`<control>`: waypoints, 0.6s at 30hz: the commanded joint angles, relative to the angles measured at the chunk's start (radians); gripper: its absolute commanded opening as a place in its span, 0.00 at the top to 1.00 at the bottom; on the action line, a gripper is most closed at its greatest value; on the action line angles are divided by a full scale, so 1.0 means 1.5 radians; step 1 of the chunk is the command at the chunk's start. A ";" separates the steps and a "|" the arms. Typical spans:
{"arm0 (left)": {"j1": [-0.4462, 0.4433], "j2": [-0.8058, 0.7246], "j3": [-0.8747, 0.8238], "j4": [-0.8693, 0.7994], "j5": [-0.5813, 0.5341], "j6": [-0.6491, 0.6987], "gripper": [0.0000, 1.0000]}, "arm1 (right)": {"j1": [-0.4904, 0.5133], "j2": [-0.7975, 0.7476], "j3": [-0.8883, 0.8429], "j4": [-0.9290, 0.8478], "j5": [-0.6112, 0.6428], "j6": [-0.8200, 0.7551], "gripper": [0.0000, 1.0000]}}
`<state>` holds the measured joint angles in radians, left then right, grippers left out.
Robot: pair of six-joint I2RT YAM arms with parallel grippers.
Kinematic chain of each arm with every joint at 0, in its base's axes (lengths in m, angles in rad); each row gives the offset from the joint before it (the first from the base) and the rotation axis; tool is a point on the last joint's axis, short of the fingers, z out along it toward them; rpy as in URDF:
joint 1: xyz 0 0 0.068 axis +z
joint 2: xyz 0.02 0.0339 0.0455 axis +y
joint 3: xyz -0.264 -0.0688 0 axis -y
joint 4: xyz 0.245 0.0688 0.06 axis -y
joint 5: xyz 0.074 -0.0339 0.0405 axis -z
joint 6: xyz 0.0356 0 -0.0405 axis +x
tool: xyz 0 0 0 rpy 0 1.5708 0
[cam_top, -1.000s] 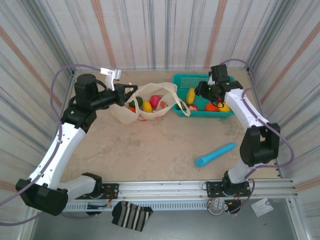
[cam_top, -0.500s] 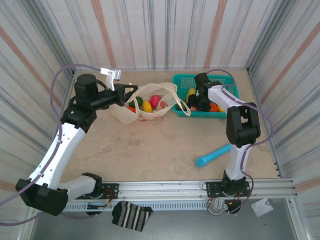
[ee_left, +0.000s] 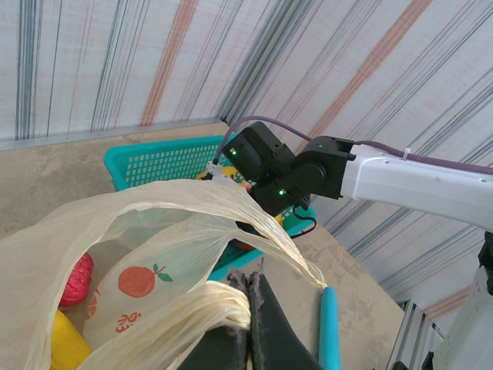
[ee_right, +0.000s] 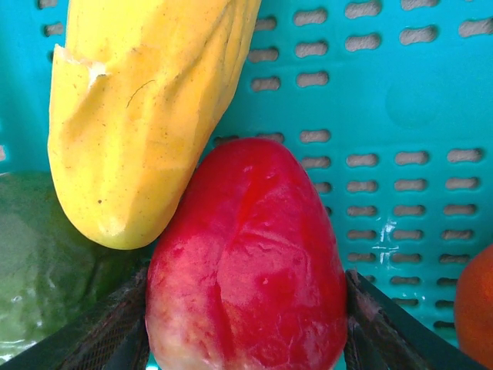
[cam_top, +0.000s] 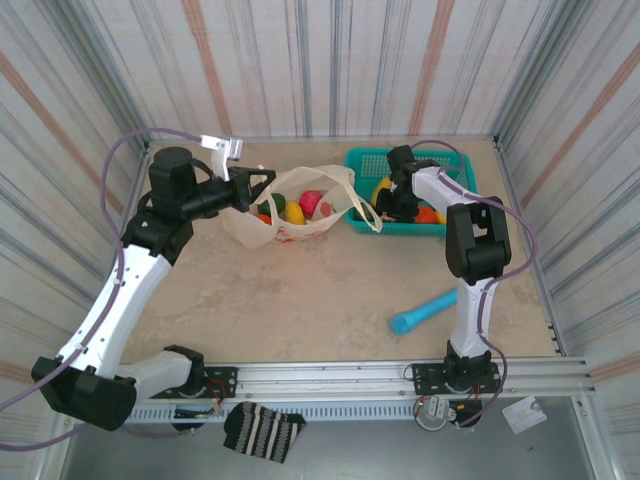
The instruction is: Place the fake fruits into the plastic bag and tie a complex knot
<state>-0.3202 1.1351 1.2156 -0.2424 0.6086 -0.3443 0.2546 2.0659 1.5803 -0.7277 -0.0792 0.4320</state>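
Observation:
The plastic bag (cam_top: 290, 222) lies open at the back middle of the table, with a red fruit (cam_top: 311, 202), a yellow one (cam_top: 293, 213) and a green piece (cam_top: 268, 205) inside. My left gripper (cam_top: 262, 180) is shut on one bunched handle (ee_left: 208, 304) and holds the mouth up. In the teal basket (cam_top: 452, 160) my right gripper (cam_top: 385, 207) reaches down. Its pads press both sides of a red fruit (ee_right: 246, 262), which leans against a yellow fruit (ee_right: 139, 116). A dark green piece (ee_right: 38, 254) lies to the left and an orange one (ee_right: 476, 301) at the right edge.
A blue cylindrical stick (cam_top: 430, 308) lies on the table near the right arm's base. The bag's other handle (cam_top: 362, 212) drapes over the basket's left rim. Striped walls close in the table on three sides. A striped cloth (cam_top: 262, 430) hangs off the front rail.
The right arm swung left across the basket and came down over the red fruit, its jaws narrowing onto it. The left arm and the bag have stayed where they were.

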 commanded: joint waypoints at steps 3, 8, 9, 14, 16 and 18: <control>0.000 0.004 0.027 -0.013 0.004 0.007 1.00 | -0.006 -0.077 -0.014 -0.003 0.021 0.005 0.50; 0.001 0.008 0.028 -0.015 0.004 0.006 1.00 | -0.005 -0.187 -0.039 0.017 0.042 0.016 0.50; 0.000 0.009 0.028 -0.013 0.003 0.004 1.00 | -0.005 -0.212 -0.045 0.023 0.044 0.018 0.51; 0.001 0.009 0.029 -0.016 -0.001 0.004 1.00 | 0.007 -0.349 -0.084 0.097 -0.003 0.024 0.52; 0.001 0.008 0.029 -0.018 -0.003 0.004 1.00 | 0.023 -0.397 -0.099 0.133 -0.016 0.018 0.52; 0.001 0.007 0.028 -0.019 -0.005 0.004 1.00 | 0.044 -0.439 -0.111 0.169 -0.039 0.011 0.52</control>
<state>-0.3202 1.1469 1.2266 -0.2619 0.6048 -0.3443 0.2810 1.4769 1.4483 -0.5652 -0.0792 0.4431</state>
